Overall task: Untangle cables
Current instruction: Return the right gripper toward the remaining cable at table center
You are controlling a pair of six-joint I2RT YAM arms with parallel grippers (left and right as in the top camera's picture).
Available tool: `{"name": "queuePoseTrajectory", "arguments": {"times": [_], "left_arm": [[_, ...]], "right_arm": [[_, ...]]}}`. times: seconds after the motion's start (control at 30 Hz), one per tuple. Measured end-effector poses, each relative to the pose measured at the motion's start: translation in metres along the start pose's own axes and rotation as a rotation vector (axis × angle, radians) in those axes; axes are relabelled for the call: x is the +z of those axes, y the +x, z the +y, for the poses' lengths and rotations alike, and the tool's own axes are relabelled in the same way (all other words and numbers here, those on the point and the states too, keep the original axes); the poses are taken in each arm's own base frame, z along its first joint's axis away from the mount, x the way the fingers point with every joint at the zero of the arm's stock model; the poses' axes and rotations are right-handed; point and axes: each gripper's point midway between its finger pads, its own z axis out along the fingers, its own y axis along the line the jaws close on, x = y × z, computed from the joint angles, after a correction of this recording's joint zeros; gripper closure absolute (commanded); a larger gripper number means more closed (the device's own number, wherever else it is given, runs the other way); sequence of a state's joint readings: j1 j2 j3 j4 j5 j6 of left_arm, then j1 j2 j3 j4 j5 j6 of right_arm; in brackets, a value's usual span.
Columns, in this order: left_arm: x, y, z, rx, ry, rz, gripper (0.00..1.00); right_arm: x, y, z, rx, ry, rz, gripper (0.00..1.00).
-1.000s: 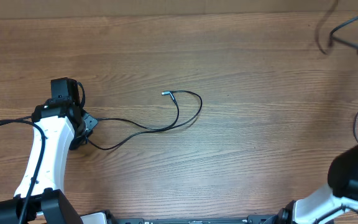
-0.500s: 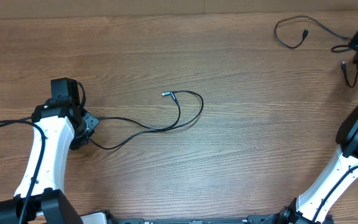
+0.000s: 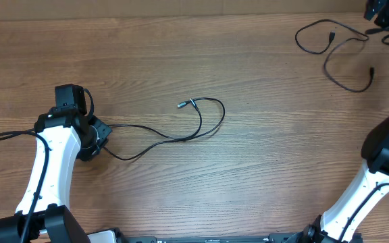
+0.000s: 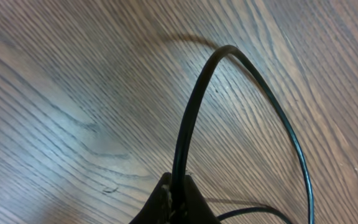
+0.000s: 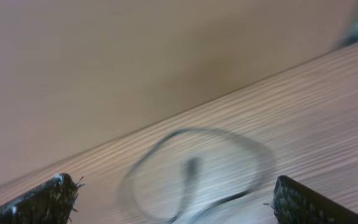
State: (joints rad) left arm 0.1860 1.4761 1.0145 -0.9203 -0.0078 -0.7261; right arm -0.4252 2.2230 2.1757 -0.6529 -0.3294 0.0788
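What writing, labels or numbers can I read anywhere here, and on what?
None: no view shows readable text. The table, the left cable, the right cable, the left arm and the right arm bear no visible lettering.

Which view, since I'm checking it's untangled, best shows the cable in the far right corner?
Overhead: the whole corner cable shows, looping, apart from the other cable. Right wrist shows only a blurred loop of it; left wrist shows none of it.
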Motion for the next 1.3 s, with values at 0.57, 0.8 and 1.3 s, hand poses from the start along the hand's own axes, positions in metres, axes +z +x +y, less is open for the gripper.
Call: {"name": "queuePoseTrajectory", "arguments": {"times": [0.57,0.8,1.3], "left_arm": [[-0.034,0.029,-0.138,0.387,0.577,0.006,0.84],[-0.026,0.054,-0.138,0.599,0.483,-0.032,0.96],[-0.014,0.028,-0.113,0.372,0.301,-0.112,0.94]], "right_arm": [[-0.085,0.181,0.224,0.021,-0.465,0.757,0.00],[-0.080,0.289,0.270,-0.292,-0.428,0.937,0.00],[-0.089,0.453,0.371,-0.811,-0.667,0.881,0.00]]}}
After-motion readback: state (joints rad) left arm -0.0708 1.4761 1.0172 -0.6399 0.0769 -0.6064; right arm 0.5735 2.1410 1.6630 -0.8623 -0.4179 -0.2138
